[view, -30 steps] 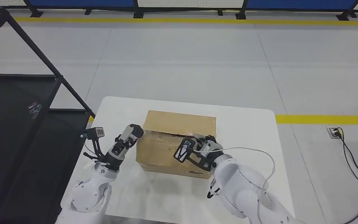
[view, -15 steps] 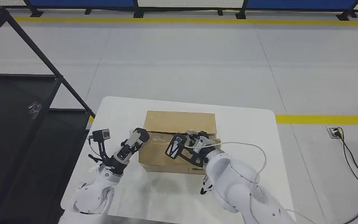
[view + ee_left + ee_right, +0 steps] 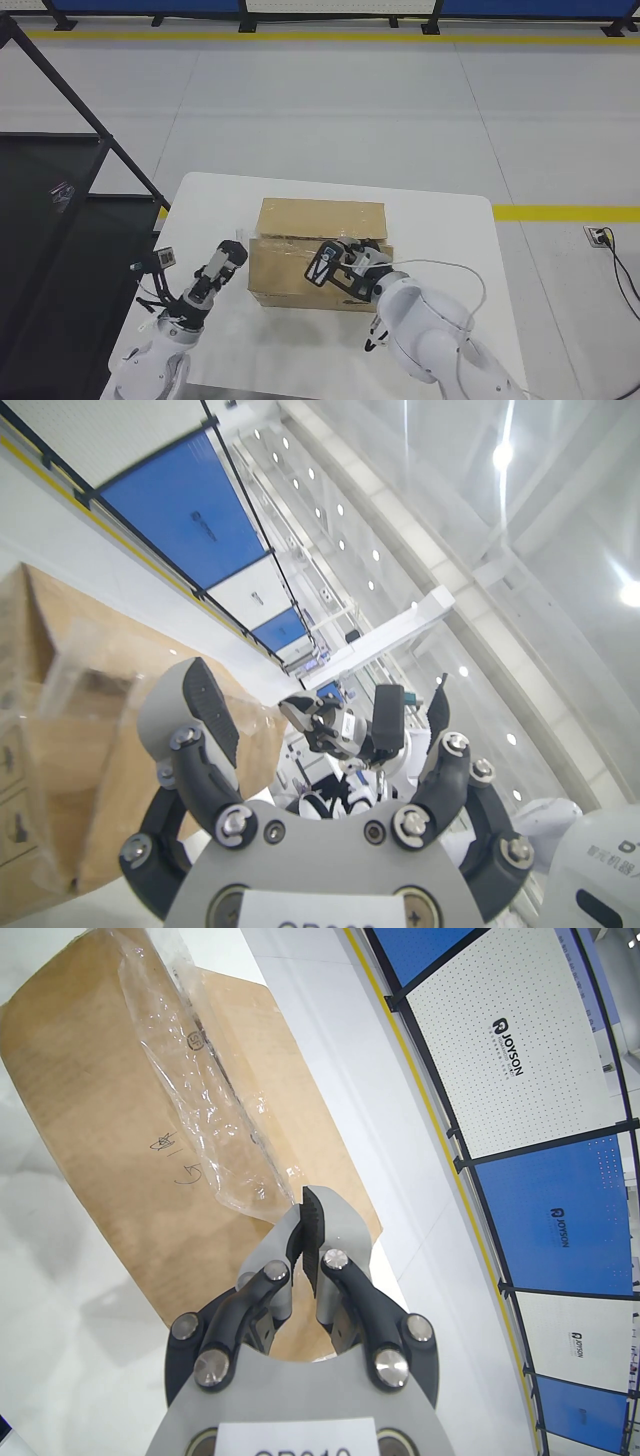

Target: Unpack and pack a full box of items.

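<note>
My right tool (image 3: pixel 306 1208) is clenching the end of the clear tape (image 3: pixel 200 1093) on the box (image 3: pixel 320 255), sitting mid-frame on the desk (image 3: pixel 440 230). I am aiming to peel low along the seam; my left tool (image 3: pixel 233 254) is hanging released just left of it.

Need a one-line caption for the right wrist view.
Right gripper shut on crinkled clear tape atop the cardboard box.

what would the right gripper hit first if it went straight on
Likely the loose tape on the box, lying just ahead of the right gripper; they already touch.
</note>
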